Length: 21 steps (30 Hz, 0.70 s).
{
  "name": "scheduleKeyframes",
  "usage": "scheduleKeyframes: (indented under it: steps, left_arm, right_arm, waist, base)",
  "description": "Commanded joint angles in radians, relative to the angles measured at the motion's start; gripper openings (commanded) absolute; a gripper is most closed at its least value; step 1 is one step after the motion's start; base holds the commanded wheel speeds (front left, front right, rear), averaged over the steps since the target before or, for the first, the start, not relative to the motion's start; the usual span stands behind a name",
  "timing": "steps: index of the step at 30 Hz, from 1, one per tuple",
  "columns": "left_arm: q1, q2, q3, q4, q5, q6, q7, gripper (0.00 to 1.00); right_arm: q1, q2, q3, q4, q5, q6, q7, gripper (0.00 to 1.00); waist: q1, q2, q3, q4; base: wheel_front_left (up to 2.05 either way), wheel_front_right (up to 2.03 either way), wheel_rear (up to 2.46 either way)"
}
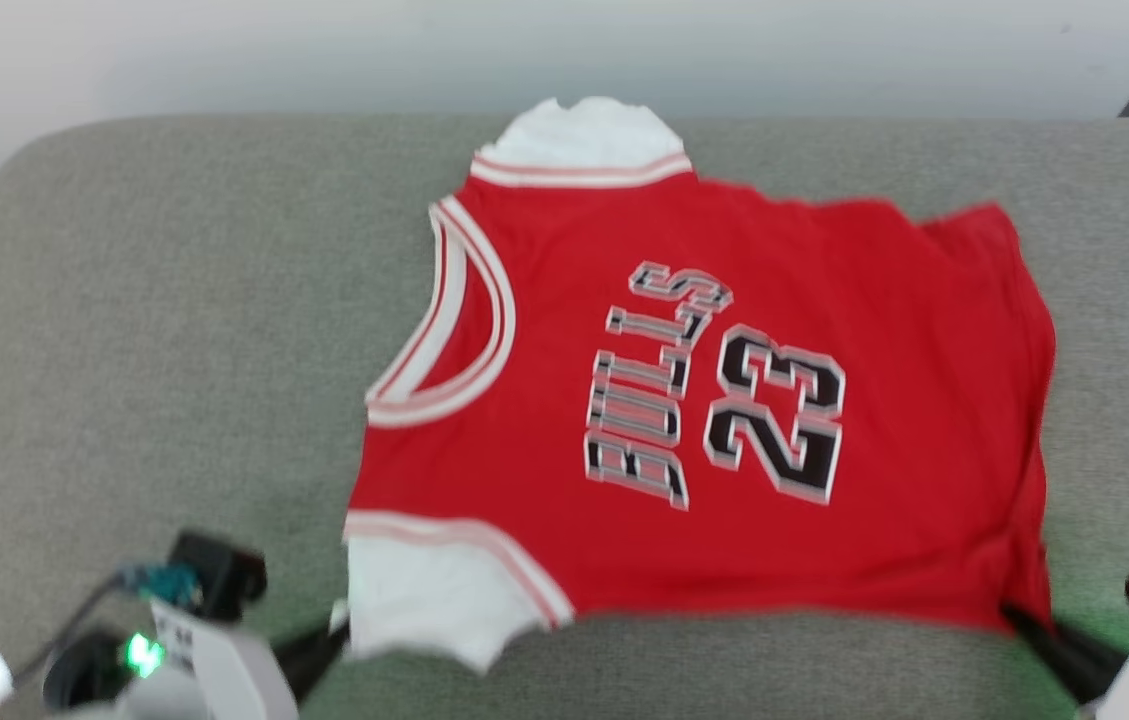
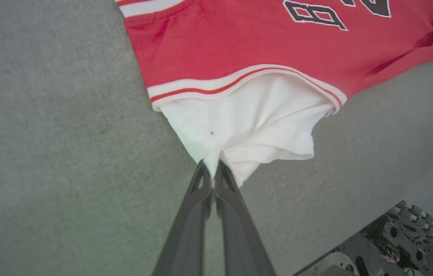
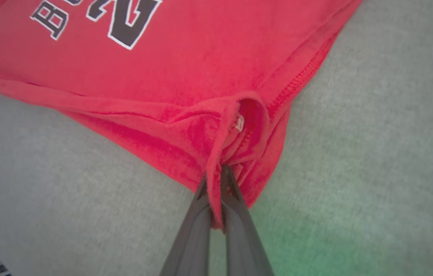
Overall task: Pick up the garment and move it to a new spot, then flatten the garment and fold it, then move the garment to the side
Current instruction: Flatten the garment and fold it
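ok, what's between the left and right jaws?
The garment's near edge, white sleeve to red hem corner, over grey cushion; head view. Both jaws pinch it.

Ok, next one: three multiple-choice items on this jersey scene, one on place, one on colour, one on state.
1. The left gripper pinches the garment at: A. the neckline; B. the near white sleeve; C. the number.
2. The lettering is: A. blue; B. black, white-edged; C. yellow.
3. The right gripper is: A. wide open; B. off the cloth; C. shut on the red hem corner.
Answers: 1 B, it closes on white cloth; 2 B, black letters with white edges; 3 C, red cloth bunches between its tips.
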Motion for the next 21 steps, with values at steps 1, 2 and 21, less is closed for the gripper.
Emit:
scheduleKeyframes:
  steps: [1, 2, 21]
  left_arm:
    - [0.048, 0.018, -0.003, -0.027, -0.017, 0.032, 0.011, 0.0]
    - [0.077, 0.02, -0.005, -0.048, -0.026, 0.05, 0.023, 0.0]
    - [0.144, 0.063, 0.035, -0.269, -0.027, 0.187, 0.182, 0.0]
  right_arm:
    - [0.058, -0.003, -0.02, -0.029, 0.006, -0.002, 0.019, 0.0]
    - [0.093, -0.01, -0.034, -0.042, 0.006, -0.002, 0.031, 0.0]
    - [0.234, 0.026, -0.241, -0.193, -0.048, -0.002, 0.168, 0.0]
  waist:
    - [0.0, 0.0, -0.02, -0.022]
    - [0.0, 0.0, -0.02, -0.022]
    - [0.0, 0.0, -0.01, -0.02]
  base:
    - [0.0, 0.0, 0.0]
    - [0.0, 0.0, 0.0]
    - [0.0, 0.0, 0.0]
